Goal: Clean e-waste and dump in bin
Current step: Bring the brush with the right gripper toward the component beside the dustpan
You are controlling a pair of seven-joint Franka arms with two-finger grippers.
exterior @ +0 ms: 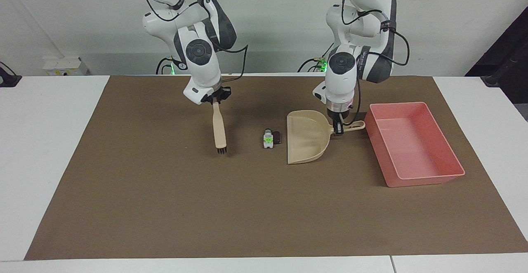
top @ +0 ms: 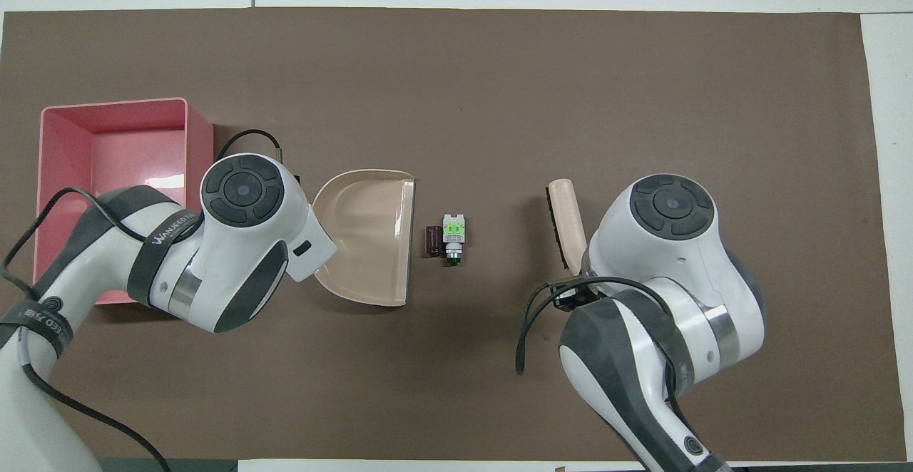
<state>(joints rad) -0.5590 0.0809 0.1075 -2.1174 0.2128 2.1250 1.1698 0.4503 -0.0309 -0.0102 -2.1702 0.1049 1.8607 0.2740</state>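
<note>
On left arm, partly legible lettering, left tool point(exterior: 339, 129) clamping dustpan point(exterior: 306, 143), right tool point(exterior: 215, 98) clamping brush point(exterior: 219, 129)

Opposed high cameras, facing and overhead, share the mat point(exterior: 165, 207).

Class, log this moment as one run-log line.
left gripper: holds dustpan by e-waste | right gripper: holds brush | bin: no e-waste

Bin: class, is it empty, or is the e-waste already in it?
Empty: the bin shows bare pink floor; both e-waste bits lie on the mat beside the dustpan.
</note>
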